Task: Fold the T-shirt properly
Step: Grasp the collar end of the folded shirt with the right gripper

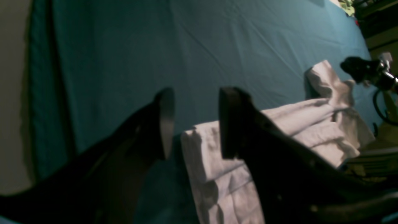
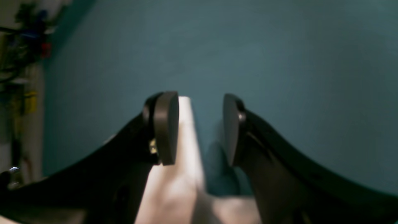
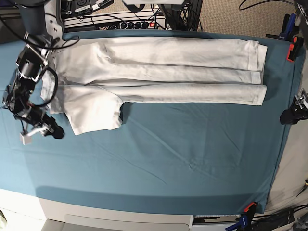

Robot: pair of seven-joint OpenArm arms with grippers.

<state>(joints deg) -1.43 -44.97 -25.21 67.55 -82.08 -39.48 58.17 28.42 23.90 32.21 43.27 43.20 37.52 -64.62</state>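
The white T-shirt lies folded lengthwise into a long band along the far side of the teal cloth, with one sleeve sticking out toward the front at the left. My right gripper is just left of that sleeve's front corner. In the right wrist view it is open, with a white strip of the shirt beneath it beside one finger. My left gripper is at the table's right edge, apart from the hem end. In the left wrist view it is open and empty above the shirt.
Orange clamps pin the teal cloth at the right edge and front right corner. A power strip and cables run behind the table's far edge. The right arm's gripper shows far off in the left wrist view.
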